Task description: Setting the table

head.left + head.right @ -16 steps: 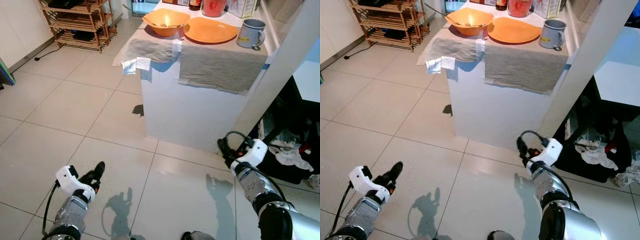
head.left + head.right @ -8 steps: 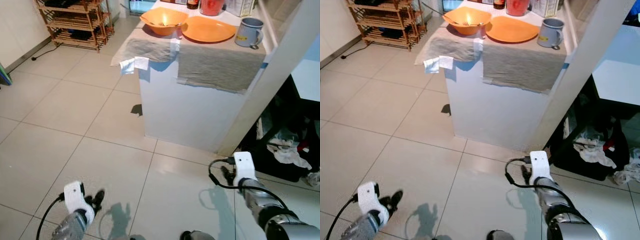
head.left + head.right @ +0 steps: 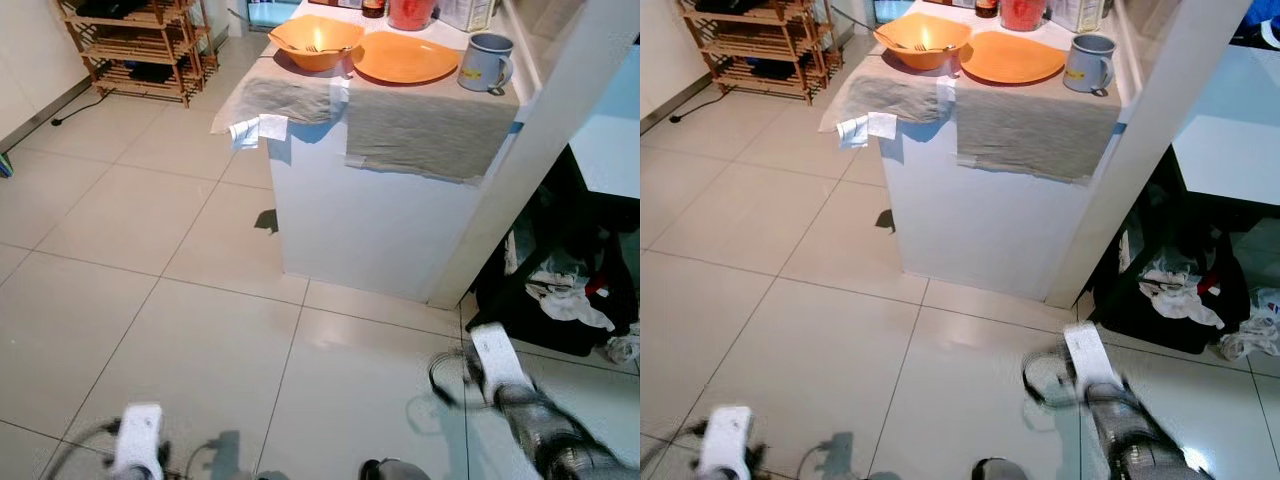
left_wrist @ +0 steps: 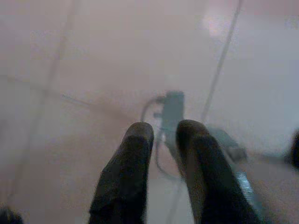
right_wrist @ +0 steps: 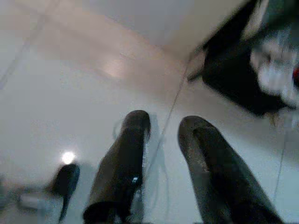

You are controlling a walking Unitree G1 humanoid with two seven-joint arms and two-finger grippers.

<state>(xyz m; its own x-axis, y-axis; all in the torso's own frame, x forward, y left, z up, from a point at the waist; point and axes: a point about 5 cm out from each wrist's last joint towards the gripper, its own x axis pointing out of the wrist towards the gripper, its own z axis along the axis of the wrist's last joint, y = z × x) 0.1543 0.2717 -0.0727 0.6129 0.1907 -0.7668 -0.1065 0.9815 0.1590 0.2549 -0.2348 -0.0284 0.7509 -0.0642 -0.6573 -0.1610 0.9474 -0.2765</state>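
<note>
Both arms hang low over the floor tiles, the left gripper (image 4: 161, 135) and the right gripper (image 5: 161, 128) each empty with fingers a little apart, while the orange plate (image 3: 405, 57), orange bowl (image 3: 316, 41) and grey mug (image 3: 485, 61) sit far ahead, up on the white counter (image 3: 370, 215).

Both arms are motion-blurred low in the head views, the left arm (image 3: 138, 450) cut off by the edge.
</note>
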